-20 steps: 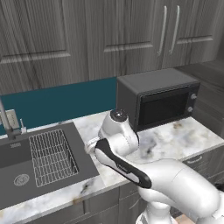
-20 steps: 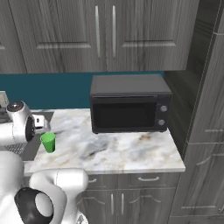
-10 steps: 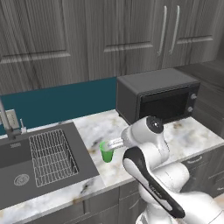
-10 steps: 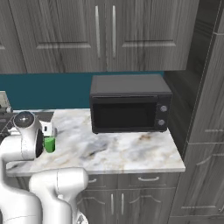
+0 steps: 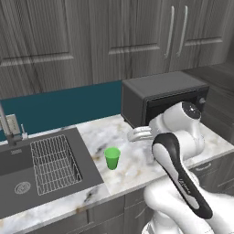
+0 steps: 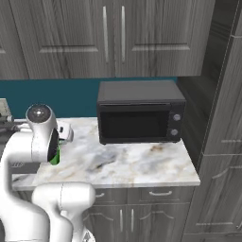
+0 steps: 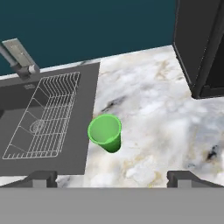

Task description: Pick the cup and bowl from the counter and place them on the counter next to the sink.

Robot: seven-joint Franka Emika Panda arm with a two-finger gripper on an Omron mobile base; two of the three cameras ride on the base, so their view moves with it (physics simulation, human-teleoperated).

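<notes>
The green cup (image 5: 112, 157) stands upright on the white marble counter (image 5: 133, 172), just right of the sink (image 5: 43, 165). In the hand view the cup (image 7: 105, 132) sits near the middle, close to the sink's (image 7: 43, 113) right rim, with nothing in it. My gripper (image 7: 113, 179) hangs above and behind the cup, open, its fingertips (image 7: 41, 178) wide apart and empty. From the left base view the hand (image 5: 133, 135) hovers above the counter, right of the cup. In the right base view the arm hides most of the cup (image 6: 55, 158). The bowl is out of view.
A black microwave (image 5: 160, 98) stands on the counter at the back right, close behind the hand. The faucet (image 7: 17, 61) rises at the sink's back edge. A wire rack (image 5: 55, 162) lies in the basin. A teal backsplash runs along the wall.
The arm has swung from over the sink's edge to the right, toward the microwave, uncovering the cup. The cup has stayed put. The gripper has stayed open.
</notes>
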